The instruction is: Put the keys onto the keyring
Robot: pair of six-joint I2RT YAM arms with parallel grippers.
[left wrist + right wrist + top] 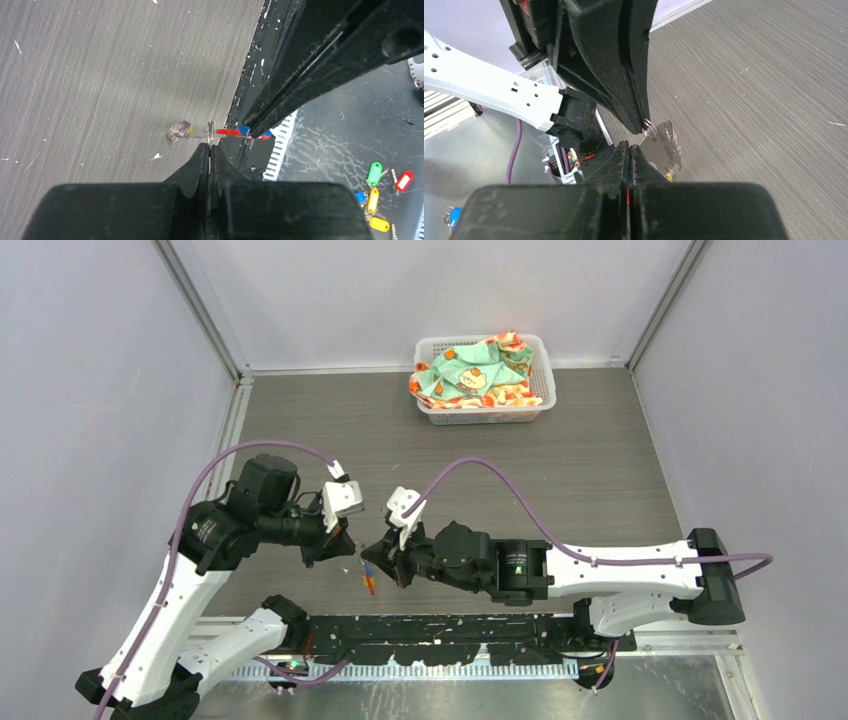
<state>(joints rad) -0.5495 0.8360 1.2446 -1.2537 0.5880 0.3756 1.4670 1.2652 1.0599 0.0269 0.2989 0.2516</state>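
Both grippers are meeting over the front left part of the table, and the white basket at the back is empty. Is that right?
Not quite. The left gripper and right gripper do meet over the front left part of the table, but the white basket at the back is not empty. It holds a crumpled patterned cloth, as the top external view shows.

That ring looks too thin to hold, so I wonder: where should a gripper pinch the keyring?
Pinch the keyring at its rim, across its flat faces, coming edge-on from the left, as the left gripper does. It is thin wire, so that leaves the loop free.
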